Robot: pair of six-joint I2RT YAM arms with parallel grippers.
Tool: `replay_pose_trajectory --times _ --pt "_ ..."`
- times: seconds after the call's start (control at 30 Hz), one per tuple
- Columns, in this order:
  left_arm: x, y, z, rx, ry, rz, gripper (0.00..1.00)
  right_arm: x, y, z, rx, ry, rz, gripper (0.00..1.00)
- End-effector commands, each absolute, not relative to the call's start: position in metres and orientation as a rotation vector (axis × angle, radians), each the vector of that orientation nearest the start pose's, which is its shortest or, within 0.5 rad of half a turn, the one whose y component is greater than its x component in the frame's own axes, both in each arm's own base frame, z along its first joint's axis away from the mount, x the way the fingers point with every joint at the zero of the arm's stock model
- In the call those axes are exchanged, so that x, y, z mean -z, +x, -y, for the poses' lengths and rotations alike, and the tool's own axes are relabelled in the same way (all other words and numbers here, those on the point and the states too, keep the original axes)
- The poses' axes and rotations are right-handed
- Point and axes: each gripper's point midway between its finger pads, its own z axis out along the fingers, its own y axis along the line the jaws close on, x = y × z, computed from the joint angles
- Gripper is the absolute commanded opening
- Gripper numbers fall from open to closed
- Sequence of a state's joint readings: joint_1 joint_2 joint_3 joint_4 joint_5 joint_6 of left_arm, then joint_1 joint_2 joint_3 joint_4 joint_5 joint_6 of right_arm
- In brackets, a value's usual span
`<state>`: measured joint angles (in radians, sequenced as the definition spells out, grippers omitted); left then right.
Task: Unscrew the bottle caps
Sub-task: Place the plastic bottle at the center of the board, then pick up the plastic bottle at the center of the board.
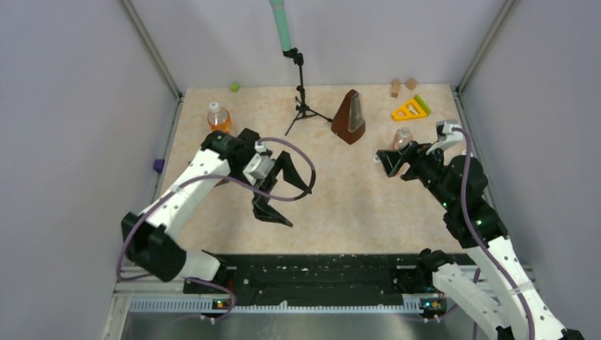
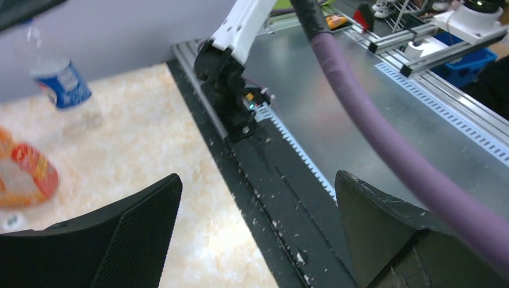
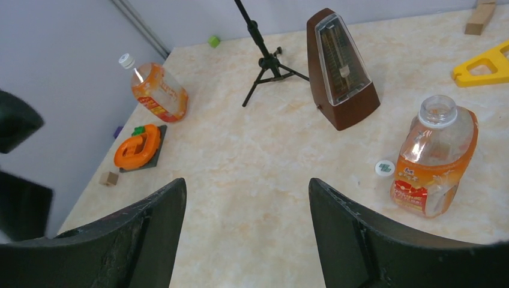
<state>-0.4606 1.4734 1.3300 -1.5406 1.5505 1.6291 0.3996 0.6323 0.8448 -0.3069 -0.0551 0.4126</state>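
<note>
The squat orange bottle [image 3: 435, 159] stands open, its neck bare, just right of my right gripper [image 3: 246, 192]; it also shows in the top view [image 1: 402, 138] and the left wrist view [image 2: 24, 177]. Its white cap [image 3: 384, 168] lies on the table beside it. The slim orange bottle [image 3: 157, 90] stands at the far left with its white cap [image 3: 126, 60] on. The clear blue-label bottle [image 2: 60, 84] shows blurred near the wall; its cap is unclear. My left gripper [image 1: 299, 207] is open and empty over mid-table. My right gripper [image 1: 392, 166] is open and empty.
A brown metronome [image 1: 349, 117] and a small tripod [image 1: 301, 106] stand at the back middle. A yellow triangle [image 1: 411, 108] and wooden blocks [image 1: 395, 88] lie at the back right. An orange toy on a dark base [image 3: 139, 147] sits by the left edge.
</note>
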Motion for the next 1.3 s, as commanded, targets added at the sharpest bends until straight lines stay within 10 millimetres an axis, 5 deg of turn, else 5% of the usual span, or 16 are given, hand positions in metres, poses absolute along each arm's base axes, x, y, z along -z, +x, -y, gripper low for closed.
replay_pose_trajectory --times 0.0,0.13,0.23,0.3,0.4,0.47,0.63,0.77,0.9,1.0,1.17,1.27 --pt "-0.355 0.061 0.239 1.610 1.494 -0.808 0.98 -0.325 0.241 -0.137 -0.698 -0.036 -1.683 0.73" --pt "-0.349 0.024 0.219 1.571 1.518 -0.737 0.98 -0.326 0.238 -0.141 -0.735 -0.034 -1.668 0.73" --pt "-0.342 0.028 0.216 1.530 1.574 -0.809 0.98 -0.327 0.237 -0.142 -0.749 -0.033 -1.668 0.73" --pt "-0.328 0.045 0.216 1.394 1.593 -0.916 0.98 -0.328 0.235 -0.143 -0.758 -0.038 -1.671 0.73" --pt "-0.301 0.137 0.223 1.064 1.308 -1.390 0.98 -0.330 0.234 -0.143 -0.767 -0.032 -1.664 0.73" --pt "-0.295 0.171 0.218 0.867 1.177 -1.379 0.98 -0.330 0.234 -0.144 -0.775 -0.031 -1.661 0.73" --pt "-0.311 0.196 0.210 0.765 0.973 -1.322 0.98 -0.327 0.237 -0.143 -0.755 -0.028 -1.672 0.73" --pt "-0.320 0.230 0.185 0.618 0.696 -1.357 0.98 -0.324 0.240 -0.149 -0.777 -0.046 -1.671 0.73" --pt "-0.315 0.251 0.149 0.499 0.402 -1.374 0.98 -0.307 0.262 -0.161 -0.738 -0.060 -1.792 0.72" --pt "-0.311 0.256 0.133 0.468 0.284 -1.357 0.98 -0.294 0.285 -0.161 -0.539 -0.066 -1.882 0.72" --pt "-0.310 0.259 0.137 0.496 0.266 -1.359 0.98 -0.321 0.294 -0.148 -0.294 -0.025 -1.856 0.72" --pt "-0.306 0.281 0.101 0.418 -0.053 -1.423 0.98 -0.326 0.294 -0.167 -0.367 -0.105 -1.845 0.73"
